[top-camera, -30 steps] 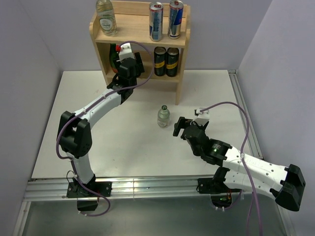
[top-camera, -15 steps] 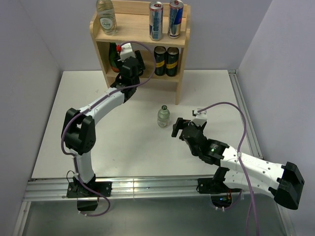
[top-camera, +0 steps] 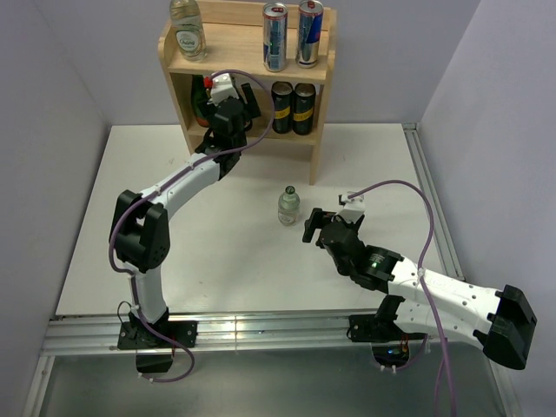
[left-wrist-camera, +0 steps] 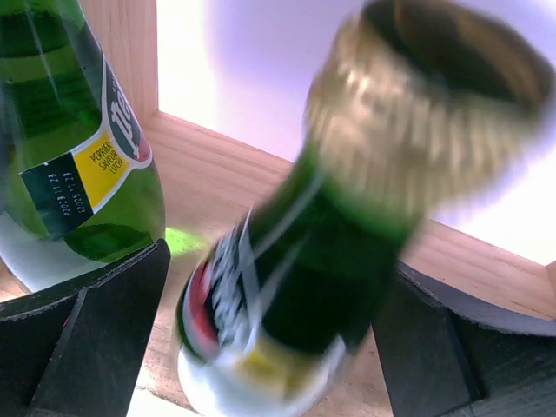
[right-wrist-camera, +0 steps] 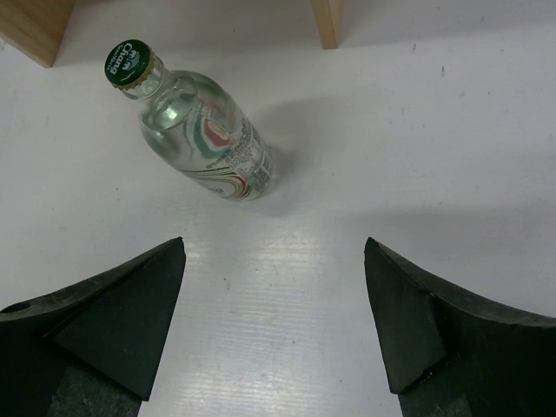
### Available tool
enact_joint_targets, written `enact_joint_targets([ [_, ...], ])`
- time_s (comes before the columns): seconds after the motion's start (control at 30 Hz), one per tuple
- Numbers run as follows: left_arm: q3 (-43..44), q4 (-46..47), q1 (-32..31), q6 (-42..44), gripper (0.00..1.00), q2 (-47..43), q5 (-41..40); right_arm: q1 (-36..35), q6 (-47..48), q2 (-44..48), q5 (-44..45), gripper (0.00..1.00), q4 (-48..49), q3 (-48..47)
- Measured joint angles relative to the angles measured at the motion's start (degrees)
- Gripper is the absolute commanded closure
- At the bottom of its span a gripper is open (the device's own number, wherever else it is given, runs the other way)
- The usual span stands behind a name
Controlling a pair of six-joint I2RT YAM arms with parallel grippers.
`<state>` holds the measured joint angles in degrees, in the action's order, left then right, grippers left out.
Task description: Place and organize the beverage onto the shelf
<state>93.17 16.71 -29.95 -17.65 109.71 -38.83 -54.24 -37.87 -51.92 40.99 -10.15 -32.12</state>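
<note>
Reaching into the left half of the shelf's (top-camera: 318,148) lower tier, the left gripper (left-wrist-camera: 269,339) stands with its jaws spread wide; a dark green bottle (left-wrist-camera: 304,261) sits between the fingers (left-wrist-camera: 87,339), bare wood showing in the gap on its left side, so it is not clamped; whether the right finger touches the glass I cannot tell. This bottle reads tilted and blurred in the left wrist view, gold cap toward the camera, base on the lower board. A second green bottle (left-wrist-camera: 78,156) with a yellow-and-dark label stands just to its left, against the shelf's left side panel.

Top tier: one clear bottle (top-camera: 187,35) with a pale label at the far left; two silver-and-blue cans (top-camera: 275,39) side by side toward the right. Lower tier, right half: two dark cans (top-camera: 293,109), touching or nearly so.

Second clear bottle (right-wrist-camera: 204,130) stands upright on the white table (top-camera: 217,252), green cap on, near the shelf's right leg but apart from it; not on the shelf.

Right gripper (right-wrist-camera: 274,261) open, holding nothing; it hovers low over the table, just to the near right of that bottle, fingers pointed at it with the glass clear of both.
</note>
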Motion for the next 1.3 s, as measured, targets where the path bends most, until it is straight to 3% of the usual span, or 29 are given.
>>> enact_joint_targets([
  [0.47, -4.28, 0.66, 0.02, -0.35, 0.01, -1.40, 0.57, 0.00, -0.22, 0.07, -0.15, 0.10, -0.02, 0.00],
  [0.93, -9.79, -4.17, -0.42, -1.09, 0.01, -10.43, 1.51, 0.00, -0.79, 2.27, -0.17, 0.10, -0.72, 0.57],
  [1.3, -8.61, -5.42, -0.63, -1.36, 0.01, -8.72, 3.32, -0.02, -1.77, 6.43, 0.13, 0.10, -2.91, 0.66],
])
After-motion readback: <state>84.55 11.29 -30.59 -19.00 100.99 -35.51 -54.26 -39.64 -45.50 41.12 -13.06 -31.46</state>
